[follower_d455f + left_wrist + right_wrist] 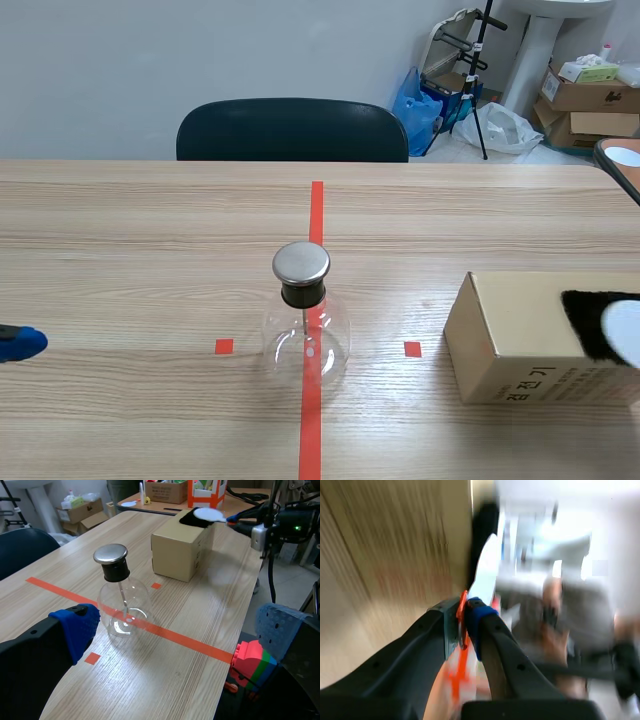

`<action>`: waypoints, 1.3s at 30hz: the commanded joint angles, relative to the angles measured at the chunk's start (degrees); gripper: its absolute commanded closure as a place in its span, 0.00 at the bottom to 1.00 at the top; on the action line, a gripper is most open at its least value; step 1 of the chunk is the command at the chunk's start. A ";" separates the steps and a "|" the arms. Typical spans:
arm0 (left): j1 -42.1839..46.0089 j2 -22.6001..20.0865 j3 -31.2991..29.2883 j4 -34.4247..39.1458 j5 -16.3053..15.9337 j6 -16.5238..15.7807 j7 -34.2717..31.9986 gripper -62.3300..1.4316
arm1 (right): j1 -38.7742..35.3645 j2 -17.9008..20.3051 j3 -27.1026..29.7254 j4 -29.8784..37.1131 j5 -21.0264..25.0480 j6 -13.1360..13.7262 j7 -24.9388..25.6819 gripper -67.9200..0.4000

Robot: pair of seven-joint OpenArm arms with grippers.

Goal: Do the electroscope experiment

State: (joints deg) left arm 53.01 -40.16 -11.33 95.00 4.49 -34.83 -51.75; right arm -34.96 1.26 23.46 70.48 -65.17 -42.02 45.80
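Note:
The electroscope, a clear glass flask (305, 335) with a black neck and a round metal cap (301, 262), stands on the red tape line at mid-table. My left gripper (177, 627) is open and empty, raised at the table's left side with the flask (122, 607) ahead between its fingers; only one blue pad (20, 343) shows in the scene view. A cardboard box (530, 340) at the right carries a black fur patch (192, 517). My right gripper (465, 617) is shut on the orange handle of a white disc paddle (485, 570), and the disc (622, 330) rests over the fur.
A dark chair (292, 130) stands behind the table's far edge. Cardboard boxes (590, 95) and bags lie on the floor at the back right. A red and green block (250, 660) sits beyond the table's near edge by my left gripper.

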 commanded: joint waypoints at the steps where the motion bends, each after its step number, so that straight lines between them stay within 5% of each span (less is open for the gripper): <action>1: 0.28 0.28 0.15 0.70 -0.76 -0.52 -1.18 0.00 | -0.11 0.13 -0.17 0.79 0.46 -2.84 0.92 0.97; 7: 0.28 0.28 0.15 0.70 -0.74 -0.52 -1.18 0.00 | -0.28 0.15 -0.17 0.79 0.46 -2.84 -12.11 0.97; 14: 0.28 0.28 0.15 0.70 -0.57 -0.52 -1.14 0.00 | -0.11 0.17 -0.59 0.79 -1.09 -2.84 -7.87 0.97; 27: 0.28 0.28 0.15 0.70 -0.37 -0.52 -0.92 0.00 | -0.13 1.16 -0.66 1.46 -1.05 -2.84 -7.82 0.97; 33: 0.28 0.28 0.15 0.70 -0.37 -0.52 -0.74 0.00 | -0.33 1.64 -1.97 6.64 -1.33 -2.38 -13.42 0.97; 39: 0.28 0.28 0.15 0.70 -0.37 -0.52 -0.74 0.00 | -0.55 3.78 -7.39 15.21 -1.33 2.71 -23.30 0.97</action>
State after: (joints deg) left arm 53.01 -40.16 -11.33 95.00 4.58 -34.83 -51.62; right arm -35.55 4.01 16.05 84.77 -66.85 -38.52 22.87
